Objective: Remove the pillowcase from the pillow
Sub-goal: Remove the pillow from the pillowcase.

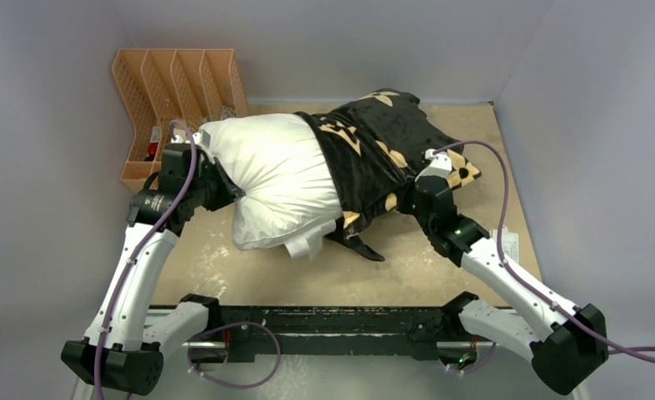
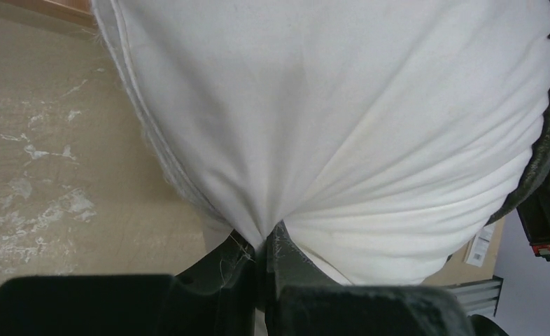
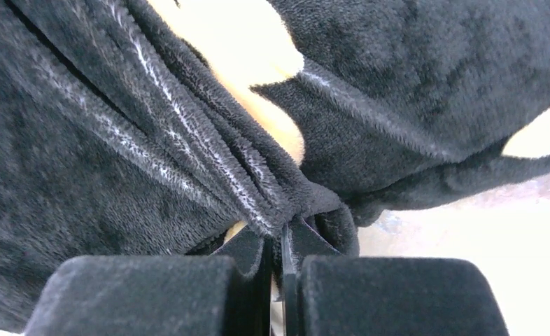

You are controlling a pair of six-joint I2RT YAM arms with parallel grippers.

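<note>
The white pillow (image 1: 274,179) lies across the middle of the table, its left half bare. The black plush pillowcase (image 1: 382,142) with tan motifs covers its right half and bunches toward the back right. At the pillow's left end my left gripper (image 1: 224,190) is shut on a pinch of white pillow (image 2: 342,119) fabric, the folds fanning out from the left gripper (image 2: 269,238). At the pillowcase's right side my right gripper (image 1: 420,185) is shut on a gathered fold of the pillowcase (image 3: 153,140); the right gripper (image 3: 280,234) has black plush squeezed between its jaws.
An orange slotted file rack (image 1: 174,92) stands at the back left against the wall, close to the left arm. The tan tabletop (image 1: 224,267) shows in front of the pillow. A small white label (image 1: 507,246) lies near the table's right edge.
</note>
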